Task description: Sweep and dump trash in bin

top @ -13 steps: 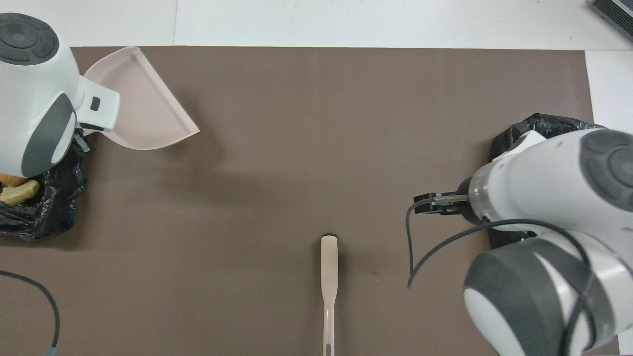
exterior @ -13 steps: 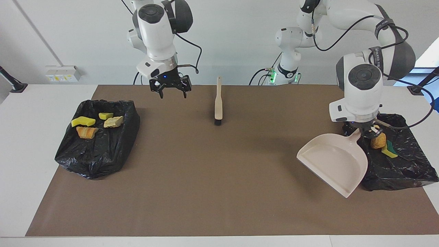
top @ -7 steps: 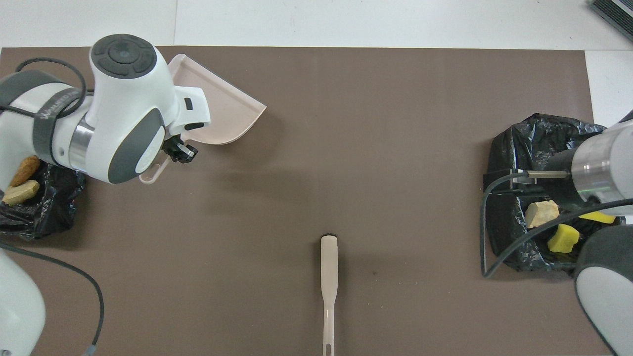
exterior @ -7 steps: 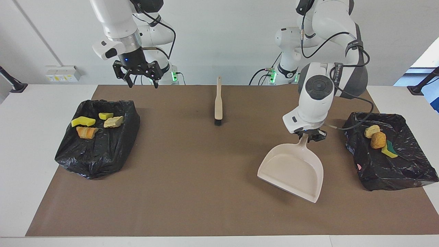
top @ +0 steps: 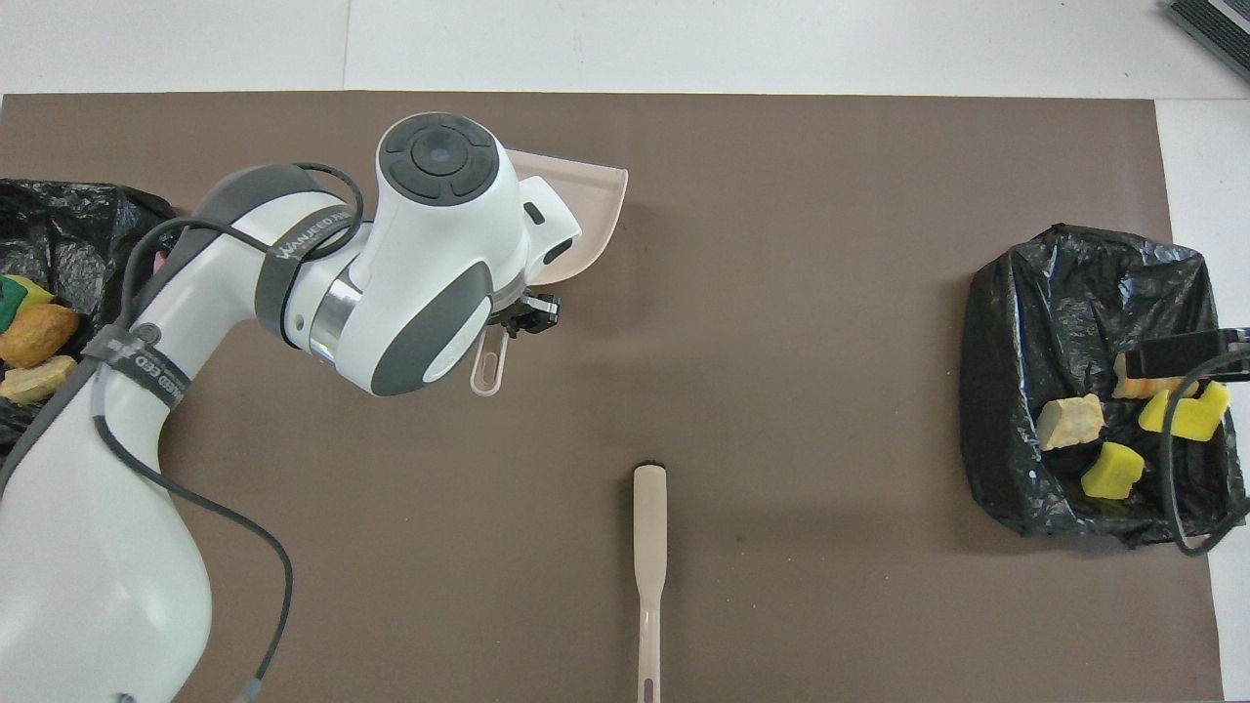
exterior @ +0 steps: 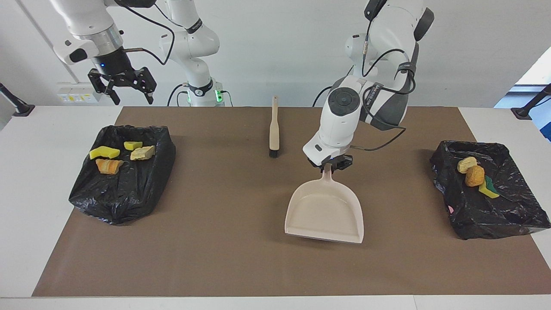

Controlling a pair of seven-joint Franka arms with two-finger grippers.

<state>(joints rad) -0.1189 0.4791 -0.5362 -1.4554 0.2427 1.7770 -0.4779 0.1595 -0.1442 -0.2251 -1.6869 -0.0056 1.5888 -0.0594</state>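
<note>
Since all the trash you can see already lies in the two black bags, four bits (exterior: 116, 156) at the right arm's end and three (exterior: 475, 175) at the left arm's, you have little left but setting the dustpan (exterior: 325, 213) down. Your left gripper (exterior: 331, 165) is clamped on its handle over the middle of the surface (exterior: 224, 241), near the brush (exterior: 273, 129). Your right gripper (exterior: 122, 86) waits high, fingers apart. You have open room everywhere between the bags.
</note>
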